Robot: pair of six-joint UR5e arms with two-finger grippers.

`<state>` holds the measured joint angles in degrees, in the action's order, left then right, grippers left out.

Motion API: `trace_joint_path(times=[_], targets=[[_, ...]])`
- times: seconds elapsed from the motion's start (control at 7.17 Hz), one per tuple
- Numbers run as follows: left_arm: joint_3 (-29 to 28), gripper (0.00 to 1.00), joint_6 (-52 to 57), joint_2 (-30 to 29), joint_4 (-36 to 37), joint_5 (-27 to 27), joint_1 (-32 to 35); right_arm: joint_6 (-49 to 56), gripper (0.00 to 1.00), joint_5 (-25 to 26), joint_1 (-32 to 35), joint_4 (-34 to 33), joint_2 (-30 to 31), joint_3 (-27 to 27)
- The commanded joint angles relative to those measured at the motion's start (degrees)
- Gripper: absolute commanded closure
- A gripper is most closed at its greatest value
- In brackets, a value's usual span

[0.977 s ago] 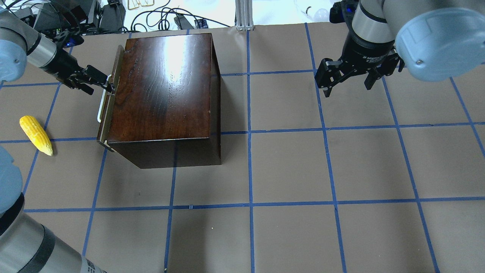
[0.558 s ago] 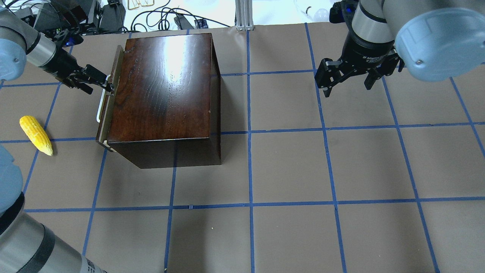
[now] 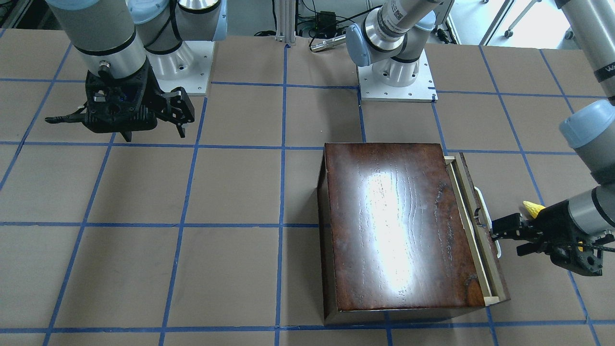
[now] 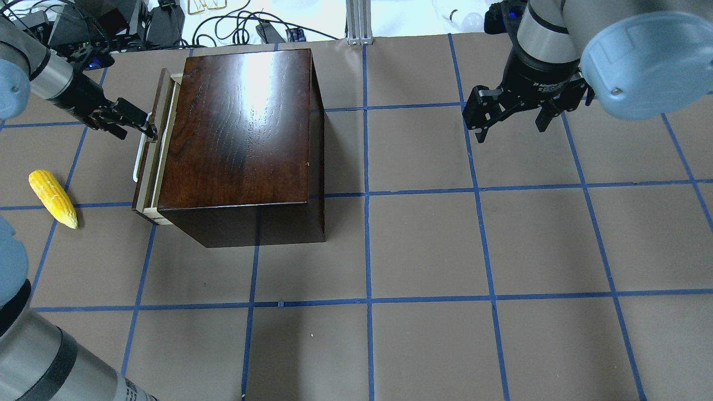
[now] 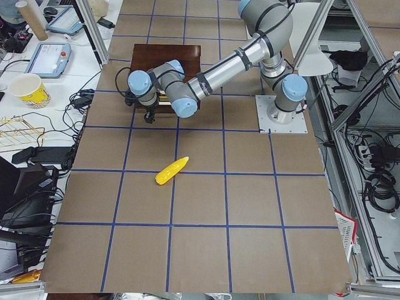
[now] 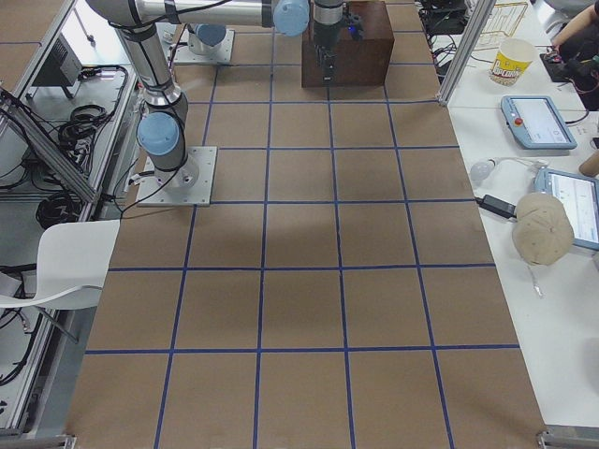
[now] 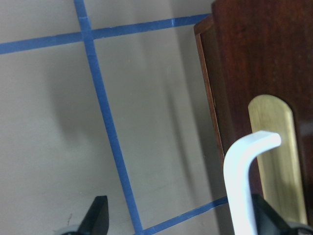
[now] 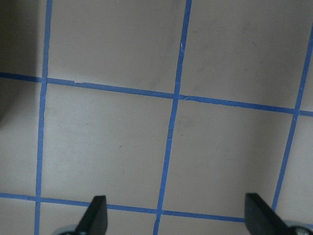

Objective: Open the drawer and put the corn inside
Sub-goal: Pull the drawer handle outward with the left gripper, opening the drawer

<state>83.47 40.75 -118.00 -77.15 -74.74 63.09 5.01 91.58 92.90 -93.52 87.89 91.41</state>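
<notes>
The dark reddish-brown box (image 4: pixel 239 128) stands at the table's back left. Its drawer (image 4: pixel 151 167) is pulled out a little, so a pale wood strip shows beside the dark front panel (image 3: pixel 485 230). My left gripper (image 4: pixel 136 121) is open, with one finger hooked behind the far end of the white bar handle (image 7: pixel 239 181); the other finger is clear of it. The yellow corn (image 4: pixel 53 199) lies on the table left of the drawer, apart from both grippers. My right gripper (image 4: pixel 512 120) is open and empty above the table at the back right.
Blue tape lines grid the brown table (image 4: pixel 423 250). Cables and equipment lie beyond the far edge (image 4: pixel 234 25). In the side view, the corn (image 5: pixel 172 170) lies about one grid square from the drawer front. A paper cup (image 5: pixel 28 90) stands on the side bench.
My left gripper has moved left with the handle and the drawer has slid out a little, baring a pale wood strip. The right arm and the corn have not moved.
</notes>
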Motion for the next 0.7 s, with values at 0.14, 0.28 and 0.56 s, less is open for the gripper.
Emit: trace_joint_path(times=[0.14,0.28,0.56], targets=[[-0.06,0.0,2.22,-0.04,0.51,-1.11,-0.34,0.0,0.0,0.0,0.0,0.0,0.0,0.0],[-0.15,0.0,2.84,-0.3,0.51,-1.37,-0.86,0.0,0.0,0.0,0.0,-0.09,0.0,0.0],[-0.15,0.0,4.77,-0.83,0.51,-1.37,-2.27,0.0,0.0,0.0,0.0,0.0,0.0,0.0]])
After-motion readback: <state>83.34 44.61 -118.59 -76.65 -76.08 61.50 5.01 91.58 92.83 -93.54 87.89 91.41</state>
